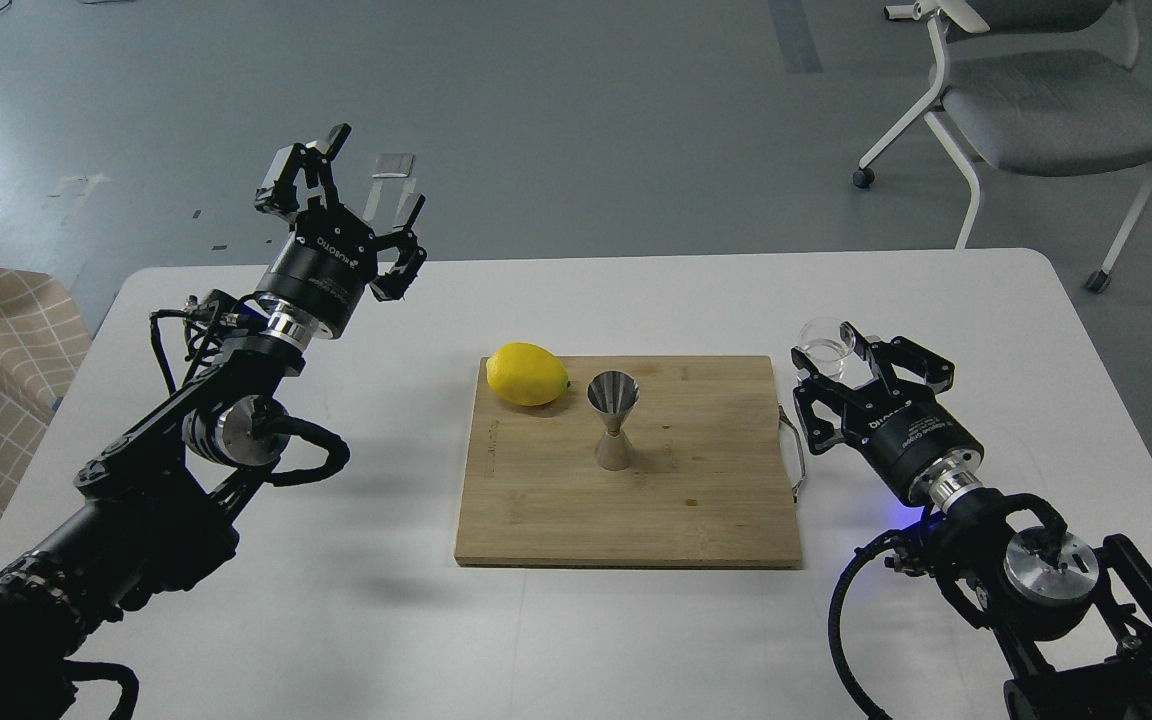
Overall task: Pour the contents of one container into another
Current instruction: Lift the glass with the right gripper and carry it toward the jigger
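The clear glass cup [824,343] is seen against the white table [336,620], just right of the wooden board [676,500]. My right gripper [829,348] reaches it from the near right, with one finger on each side of the cup; contact cannot be made out. The steel jigger [614,420] stands upright in the middle of the board, wide mouth up. My left gripper [374,178] is raised over the table's far left edge, open and holding nothing, far from both vessels.
A yellow lemon [528,374] lies on the board's far left corner, close to the jigger. The board has a metal handle [793,455] on its right side, next to my right gripper. A grey chair [1046,100] stands beyond the table's far right.
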You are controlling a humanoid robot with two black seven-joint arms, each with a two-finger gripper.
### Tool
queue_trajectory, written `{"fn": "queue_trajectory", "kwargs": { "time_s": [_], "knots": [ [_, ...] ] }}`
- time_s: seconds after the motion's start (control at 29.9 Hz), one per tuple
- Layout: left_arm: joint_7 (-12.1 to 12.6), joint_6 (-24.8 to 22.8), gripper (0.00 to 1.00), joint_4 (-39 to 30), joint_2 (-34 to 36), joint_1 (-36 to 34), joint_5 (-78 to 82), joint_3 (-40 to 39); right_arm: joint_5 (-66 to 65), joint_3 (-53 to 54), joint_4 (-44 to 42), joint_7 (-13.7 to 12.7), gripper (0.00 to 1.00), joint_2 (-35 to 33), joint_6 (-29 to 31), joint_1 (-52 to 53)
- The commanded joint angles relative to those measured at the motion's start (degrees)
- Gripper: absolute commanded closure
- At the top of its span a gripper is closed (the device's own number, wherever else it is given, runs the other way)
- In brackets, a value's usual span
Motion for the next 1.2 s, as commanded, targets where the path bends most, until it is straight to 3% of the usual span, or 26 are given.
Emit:
{"fn": "queue_trajectory", "kwargs": {
  "time_s": [0.0,0.53,1.17],
  "knots": [
    [0.0,-0.1,0.02,0.2,-0.1,0.0,0.1,0.0,-0.2,-1.4,1.1,0.2,0.65,0.0,-0.8,0.0],
    [0.0,-0.1,0.02,0.2,-0.2,0.0,0.1,-0.1,-0.3,-6.0,4.3,2.1,0.64,0.0,-2.8,0.1],
    [0.0,-0.2,0.02,0.2,-0.3,-0.2,0.1,-0.1,-3.0,-9.8,4.3,2.6,0.64,0.0,-5.1,3.1]
  ]
}}
